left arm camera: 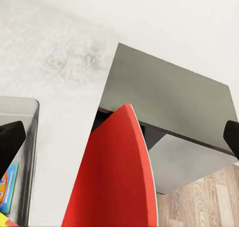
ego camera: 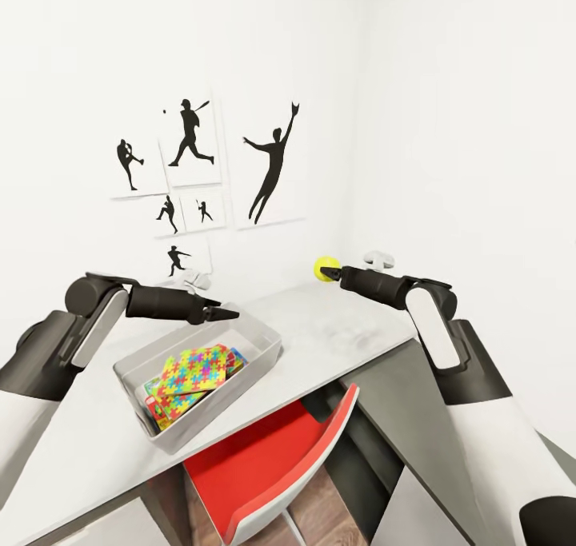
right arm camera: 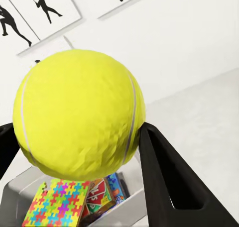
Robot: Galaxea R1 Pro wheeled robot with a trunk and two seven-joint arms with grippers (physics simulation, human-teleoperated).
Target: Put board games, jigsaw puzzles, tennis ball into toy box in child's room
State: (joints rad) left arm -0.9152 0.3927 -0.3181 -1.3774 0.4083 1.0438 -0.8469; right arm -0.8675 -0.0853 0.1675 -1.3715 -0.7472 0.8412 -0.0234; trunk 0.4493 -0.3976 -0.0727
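White walls with black baseball silhouettes stand behind the table (ego camera: pixel 336 334), whose pale grey top runs into the corner of the room. Near the tabletop's front edge sits the toy box (ego camera: pixel 264 352), and a jigsaw puzzle (ego camera: pixel 192 370) lies on top of what is already inside; in the right wrist view a printed game box (right arm camera: pixel 102 194) shows beside it.

The right gripper (ego camera: pixel 330 273) is closed on the tennis ball (ego camera: pixel 326 269) and holds it in the air above the far part of the tabletop, well apart from the toy box. The right wrist view shows the fingers (right arm camera: pixel 169 179) pressing the ball (right arm camera: pixel 79 117) at its widest part. I judge the ball to be light, a little springy and fuzzy, so it grips well across the middle but may bounce or roll if released from high.

The left gripper (ego camera: pixel 228 314) hovers over the far rim of the toy box with its fingers spread and nothing between them. A red chair (ego camera: pixel 272 466) stands under the table.
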